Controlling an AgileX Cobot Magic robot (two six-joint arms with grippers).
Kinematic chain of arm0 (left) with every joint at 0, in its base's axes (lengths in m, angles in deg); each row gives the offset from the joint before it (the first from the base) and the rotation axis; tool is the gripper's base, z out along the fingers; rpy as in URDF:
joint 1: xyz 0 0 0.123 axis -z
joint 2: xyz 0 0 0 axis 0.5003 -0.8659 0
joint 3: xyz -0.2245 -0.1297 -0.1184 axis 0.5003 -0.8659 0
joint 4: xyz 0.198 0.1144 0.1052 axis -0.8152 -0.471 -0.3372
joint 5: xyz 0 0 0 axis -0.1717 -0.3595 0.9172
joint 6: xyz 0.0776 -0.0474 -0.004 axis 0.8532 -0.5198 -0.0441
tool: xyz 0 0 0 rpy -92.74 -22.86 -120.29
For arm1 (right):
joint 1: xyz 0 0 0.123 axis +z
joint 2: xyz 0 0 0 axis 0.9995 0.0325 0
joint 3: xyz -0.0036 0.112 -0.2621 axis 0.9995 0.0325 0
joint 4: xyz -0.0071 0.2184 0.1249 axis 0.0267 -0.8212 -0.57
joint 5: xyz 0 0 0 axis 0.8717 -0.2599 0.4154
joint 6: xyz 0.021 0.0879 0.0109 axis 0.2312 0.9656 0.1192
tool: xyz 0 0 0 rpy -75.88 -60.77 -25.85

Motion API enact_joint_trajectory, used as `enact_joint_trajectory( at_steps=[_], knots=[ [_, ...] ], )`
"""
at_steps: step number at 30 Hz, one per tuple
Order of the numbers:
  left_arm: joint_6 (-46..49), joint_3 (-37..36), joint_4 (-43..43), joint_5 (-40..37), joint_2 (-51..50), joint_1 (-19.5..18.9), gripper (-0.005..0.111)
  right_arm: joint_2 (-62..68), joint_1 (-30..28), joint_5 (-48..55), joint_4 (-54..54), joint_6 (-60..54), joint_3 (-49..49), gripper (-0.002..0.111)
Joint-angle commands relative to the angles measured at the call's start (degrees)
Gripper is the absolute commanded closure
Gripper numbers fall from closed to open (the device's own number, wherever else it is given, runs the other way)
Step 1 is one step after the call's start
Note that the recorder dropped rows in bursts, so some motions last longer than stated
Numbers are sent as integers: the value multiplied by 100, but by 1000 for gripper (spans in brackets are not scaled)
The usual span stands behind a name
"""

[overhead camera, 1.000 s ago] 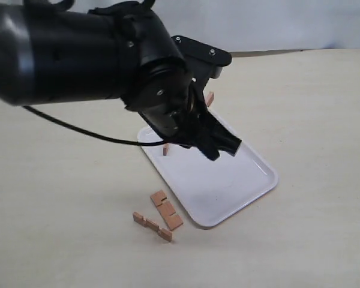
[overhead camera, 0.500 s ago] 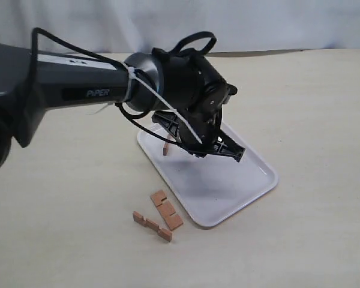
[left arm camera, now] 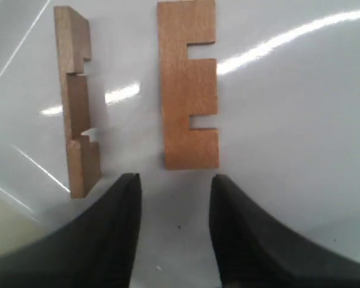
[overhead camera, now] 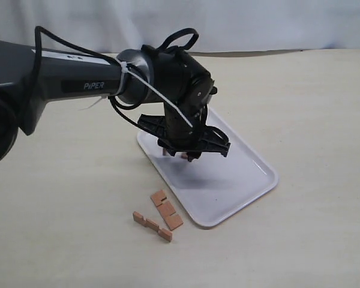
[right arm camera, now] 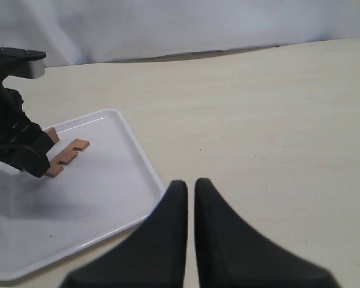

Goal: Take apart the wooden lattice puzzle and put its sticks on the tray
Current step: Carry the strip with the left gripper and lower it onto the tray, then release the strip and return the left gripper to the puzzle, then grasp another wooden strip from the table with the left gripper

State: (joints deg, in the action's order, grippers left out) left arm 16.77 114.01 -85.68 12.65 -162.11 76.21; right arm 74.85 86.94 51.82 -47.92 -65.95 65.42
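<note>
The lattice puzzle is in separate sticks. Two sticks lie on the white tray (left arm camera: 300, 120): one flat (left arm camera: 189, 90), one on its edge (left arm camera: 75, 102). My left gripper (left arm camera: 174, 180) hangs open just above the tray, short of the flat stick, with nothing between its fingers. From outside, that gripper (overhead camera: 198, 150) covers the tray's far left part, and a bit of stick (overhead camera: 166, 151) shows beside it. Two more sticks (overhead camera: 159, 217) rest on the table by the tray's (overhead camera: 270, 175) near corner. My right gripper (right arm camera: 191, 183) is shut and empty, well off to the right of the tray.
The left arm (overhead camera: 96, 84) and its cable stretch from the left over the tray's far end. In the right wrist view the left gripper (right arm camera: 18, 144) stands next to the tray's two sticks (right arm camera: 69, 153). A pale wall bounds the table at the back.
The left arm has drawn away from the camera and swung its gripper down and left, low over the tray near the sticks. The two sticks on the table have not moved.
</note>
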Motion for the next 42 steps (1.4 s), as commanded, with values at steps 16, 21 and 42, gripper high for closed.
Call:
enact_joint_trajectory(
  at_steps=[16,21,42],
  knots=[
    [870,-63,-284,-1844,1331,199,62,45,-25,-72,6,4,20,104],
    [883,-808,-553,-1844,1935,520,62,45,-25,-72,6,4,20,104],
    [3449,-3158,383,138,2515,520,62,45,-25,-72,6,4,20,104]
  ],
)
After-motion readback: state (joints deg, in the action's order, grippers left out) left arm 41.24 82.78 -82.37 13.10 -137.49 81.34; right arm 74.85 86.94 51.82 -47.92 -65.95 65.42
